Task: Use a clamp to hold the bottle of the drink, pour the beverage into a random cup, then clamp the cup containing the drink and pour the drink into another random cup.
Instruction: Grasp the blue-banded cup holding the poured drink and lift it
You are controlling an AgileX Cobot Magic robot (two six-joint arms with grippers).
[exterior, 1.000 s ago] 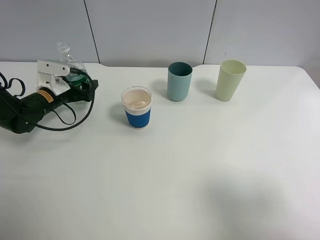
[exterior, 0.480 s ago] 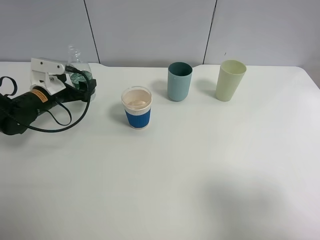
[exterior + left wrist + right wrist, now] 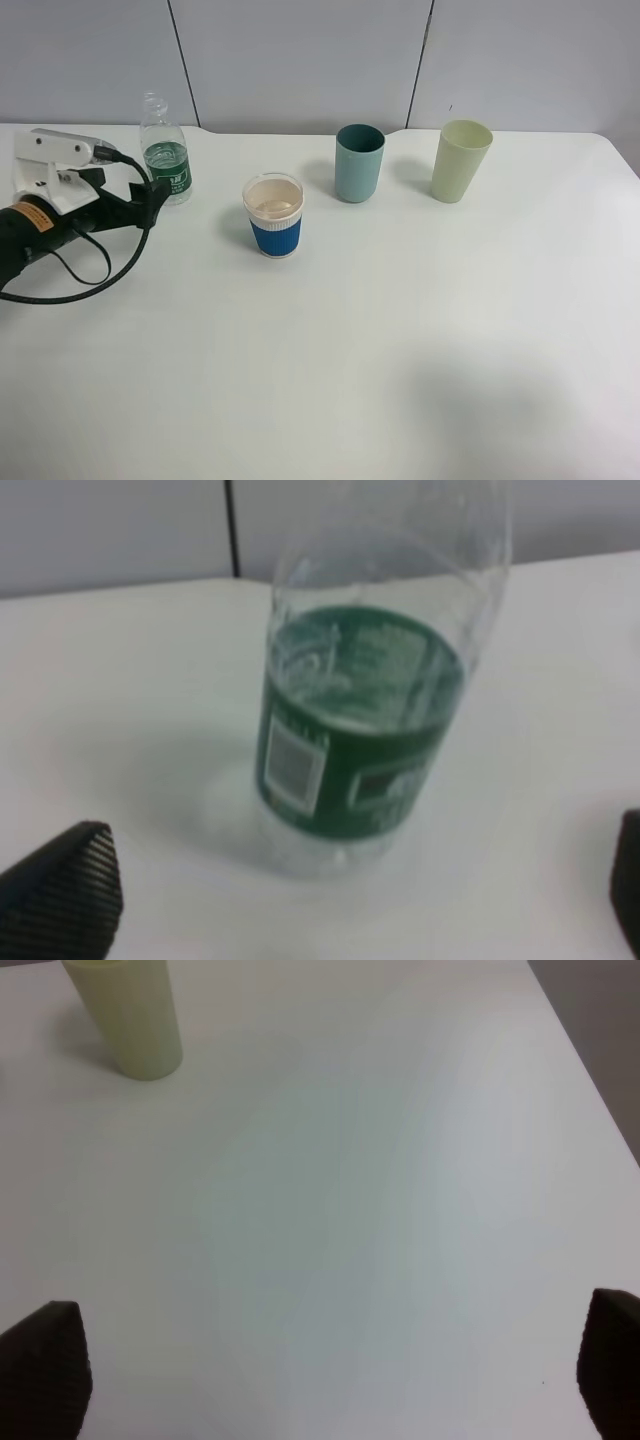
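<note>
Since the bottle (image 3: pixel 166 150) stands upright unaided at upper left, the left gripper (image 3: pixel 152 198) beside it gapes wide, gripping nothing, likely free to clamp the blue-sleeved cup (image 3: pixel 273 215) next.

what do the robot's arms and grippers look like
The left arm is black, with an orange label, a white bracket at the wrist and a looping black cable. The left gripper is black; its fingers have ribbed black pads. Of the right gripper only two black ribbed fingertips show; its arm is out of view.
</note>
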